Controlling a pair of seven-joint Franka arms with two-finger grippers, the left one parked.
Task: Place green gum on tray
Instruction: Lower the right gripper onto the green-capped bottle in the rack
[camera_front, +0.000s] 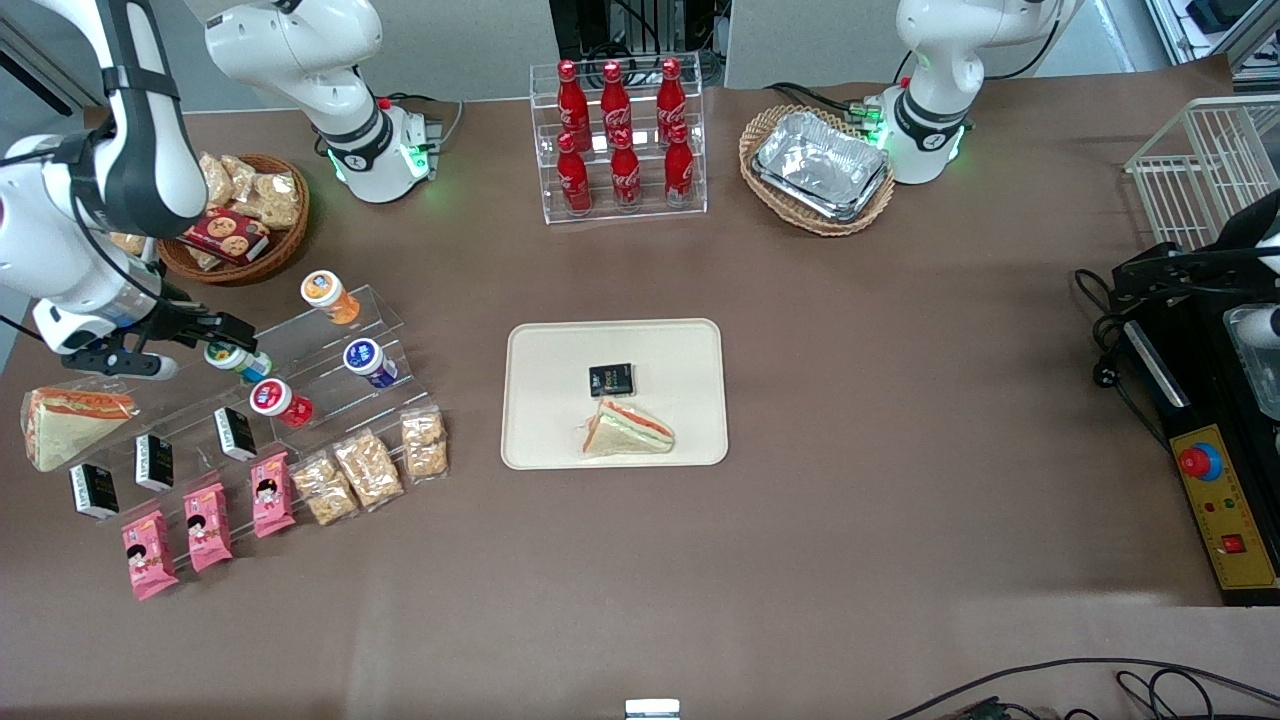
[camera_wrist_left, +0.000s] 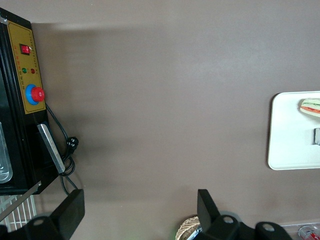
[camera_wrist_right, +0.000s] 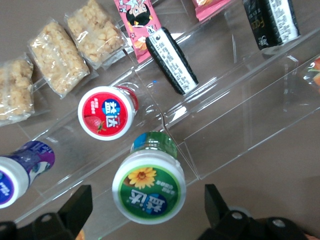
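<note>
The green gum (camera_front: 238, 360) is a small bottle with a white-rimmed green lid, standing on a clear acrylic step stand (camera_front: 310, 340) toward the working arm's end of the table. In the right wrist view its flower-printed lid (camera_wrist_right: 149, 186) faces the camera. My right gripper (camera_front: 228, 340) is open just above it; in the wrist view the gripper (camera_wrist_right: 147, 202) has one finger (camera_wrist_right: 75, 207) on each side of the lid, with a gap on both sides. The beige tray (camera_front: 560, 400) lies at mid table and also shows in the left wrist view (camera_wrist_left: 290, 130).
On the stand are orange-lidded (camera_front: 325, 293), blue-lidded (camera_front: 366, 360) and red-lidded (camera_front: 275, 398) bottles, black packets and snack bags. A sandwich (camera_front: 627, 428) and a black packet (camera_front: 611, 379) lie on the tray. A cola rack (camera_front: 620, 140), a foil-tray basket (camera_front: 818, 170) and a snack basket (camera_front: 235, 215) stand farther back.
</note>
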